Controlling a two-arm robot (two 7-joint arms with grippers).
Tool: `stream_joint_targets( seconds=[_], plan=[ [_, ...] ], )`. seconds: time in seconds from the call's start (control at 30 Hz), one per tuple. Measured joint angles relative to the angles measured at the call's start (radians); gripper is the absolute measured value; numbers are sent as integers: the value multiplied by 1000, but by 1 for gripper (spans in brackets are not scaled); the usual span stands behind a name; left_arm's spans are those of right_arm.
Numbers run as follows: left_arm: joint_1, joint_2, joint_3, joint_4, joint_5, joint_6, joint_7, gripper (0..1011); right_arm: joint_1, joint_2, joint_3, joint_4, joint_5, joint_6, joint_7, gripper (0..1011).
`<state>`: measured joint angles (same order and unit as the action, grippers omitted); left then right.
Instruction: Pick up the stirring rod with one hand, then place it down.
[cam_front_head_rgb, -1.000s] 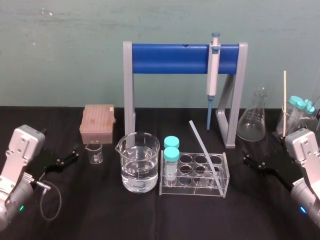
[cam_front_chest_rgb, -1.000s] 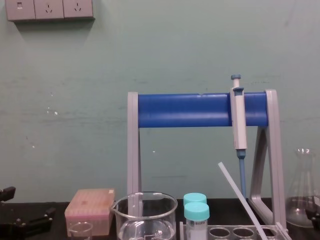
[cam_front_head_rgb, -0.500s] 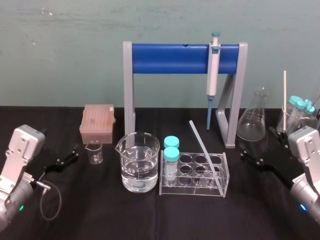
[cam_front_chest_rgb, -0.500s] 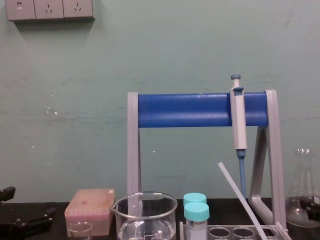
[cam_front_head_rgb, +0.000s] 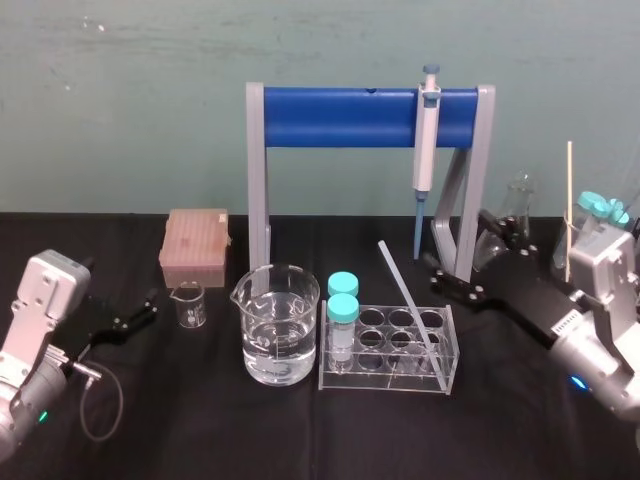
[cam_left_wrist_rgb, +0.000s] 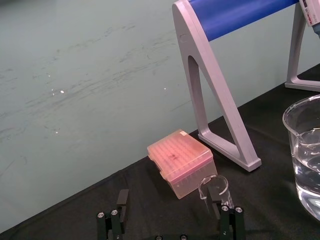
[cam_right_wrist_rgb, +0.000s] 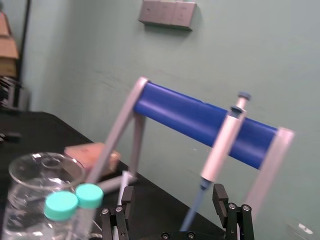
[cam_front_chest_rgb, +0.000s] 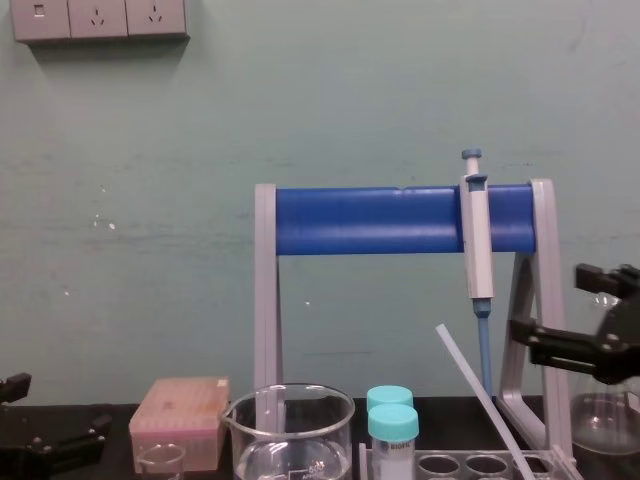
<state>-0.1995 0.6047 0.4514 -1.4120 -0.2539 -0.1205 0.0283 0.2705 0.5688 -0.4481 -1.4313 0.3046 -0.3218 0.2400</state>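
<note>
Stirring rod (cam_front_head_rgb: 405, 295) leaning in tube rack (cam_front_head_rgb: 384, 386). Right gripper (cam_front_head_rgb: 455, 242) hovering near it by stand (cam_front_head_rgb: 350, 115), fingers spread, empty. Best: straddling bare upper shaft, closing gently, lifting along tilt. Left gripper (cam_front_head_rgb: 135, 310) idling released, far left.

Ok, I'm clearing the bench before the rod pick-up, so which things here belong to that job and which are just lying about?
Job: stirring rod, leaning in the test tube rack; right claw, open, near it.
Lying about: pipette on its stand, water beaker, small beaker, pink tip box, capped tubes, flask; left claw parked at the left.
</note>
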Motion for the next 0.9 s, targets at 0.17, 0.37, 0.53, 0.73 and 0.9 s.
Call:
stream_joint_targets(
  seconds=[0.17, 0.37, 0.53, 0.73, 0.9],
  plan=[
    [0, 0, 0, 0, 0, 0, 0, 1000, 44, -35, -10, 46, 44, 5, 79, 1002],
    [0, 0, 0, 0, 0, 0, 0, 1000, 90, -79, -23, 108, 102, 50, 177, 1002],
    [0, 0, 0, 0, 0, 0, 0, 1000, 115, -109, -29, 151, 144, 118, 240, 1002],
    [0, 0, 0, 0, 0, 0, 0, 1000, 124, -130, -29, 180, 170, 194, 273, 1002],
    [0, 0, 0, 0, 0, 0, 0, 1000, 125, -137, -24, 188, 167, 231, 274, 1002]
  ],
)
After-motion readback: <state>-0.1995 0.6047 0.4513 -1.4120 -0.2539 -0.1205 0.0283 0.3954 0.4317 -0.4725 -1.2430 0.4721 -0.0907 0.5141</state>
